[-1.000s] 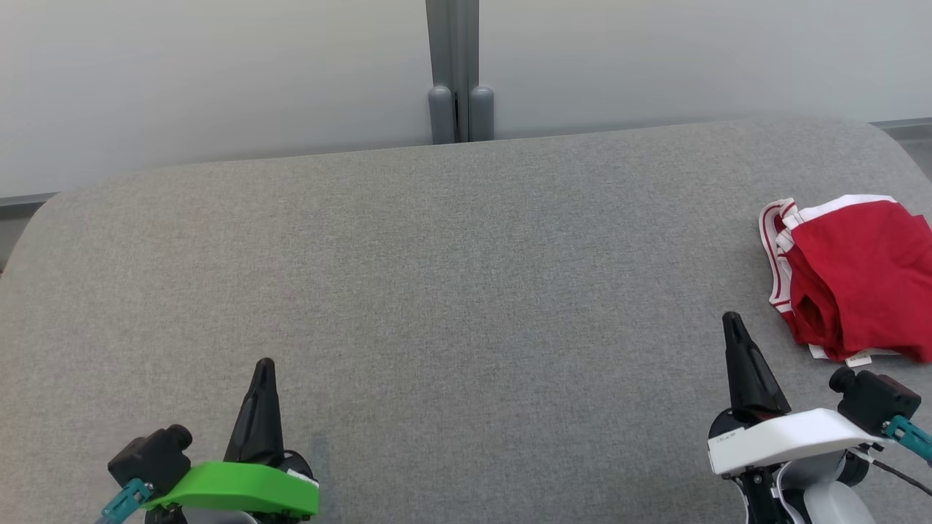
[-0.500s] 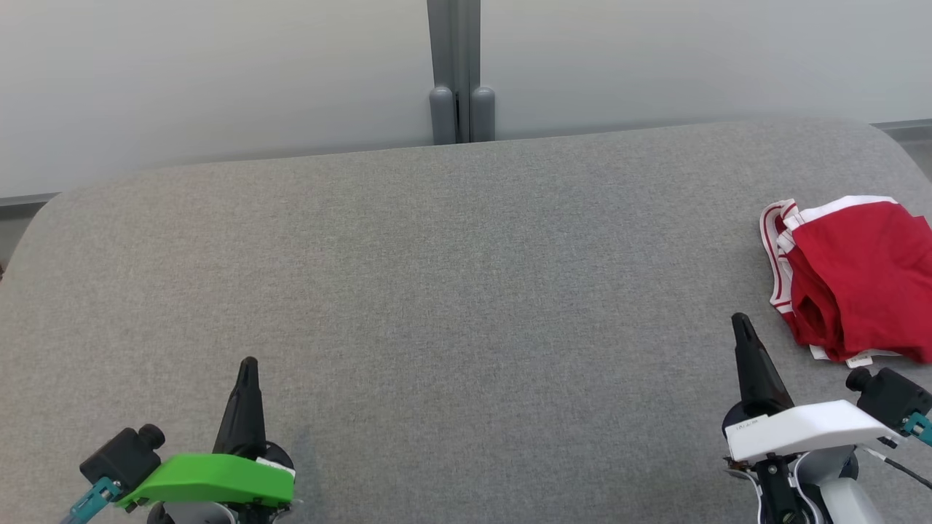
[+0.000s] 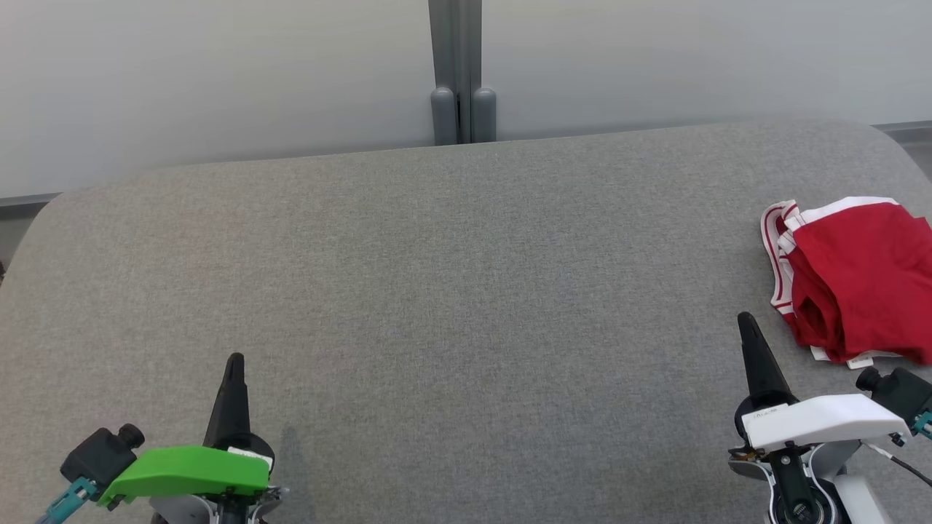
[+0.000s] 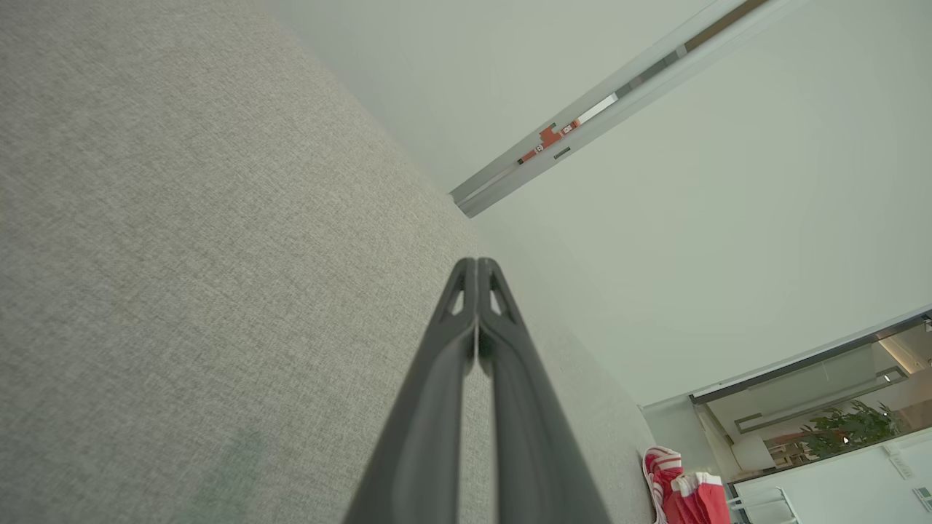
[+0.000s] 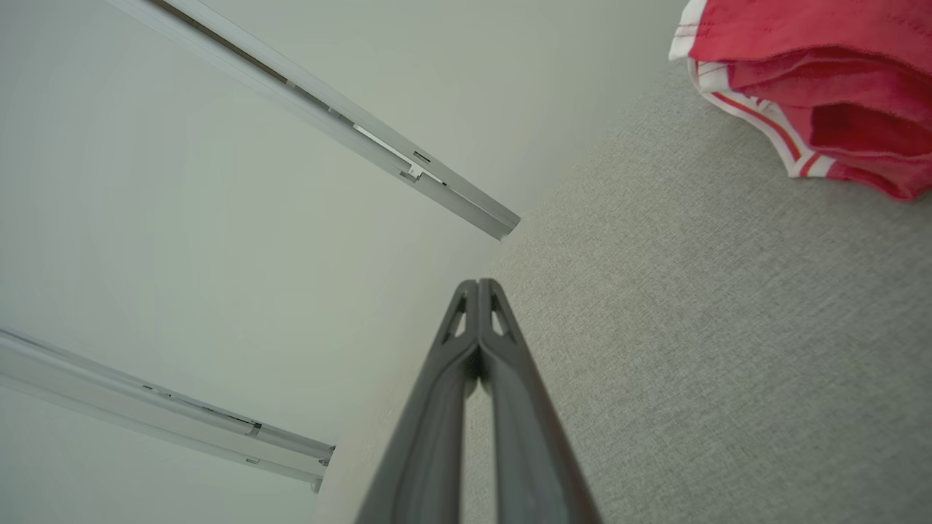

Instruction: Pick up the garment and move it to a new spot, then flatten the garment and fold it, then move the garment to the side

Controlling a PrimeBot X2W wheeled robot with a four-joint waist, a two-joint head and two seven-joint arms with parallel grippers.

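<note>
A red garment (image 3: 859, 276) with white striped trim lies folded in a small heap at the right edge of the grey fabric surface (image 3: 451, 291). The garment (image 5: 815, 94) also fills the upper right of the right wrist view, and a small part of it (image 4: 684, 495) shows at the bottom right of the left wrist view. My right gripper (image 3: 744, 320) hovers just left of and nearer than the garment, shut and empty, its tips (image 5: 478, 284) pressed together. My left gripper (image 3: 234, 359) is at the lower left, far from the garment, shut with nothing held (image 4: 477, 263).
A pale wall with a grey vertical post (image 3: 459, 73) stands behind the surface's far edge. The surface has rounded corners, and the garment reaches close to its right edge. Broad bare fabric lies between the two grippers.
Both grippers have drawn outward and slightly down: the left one to the left, the right one to the right. The garment has stayed in place.
</note>
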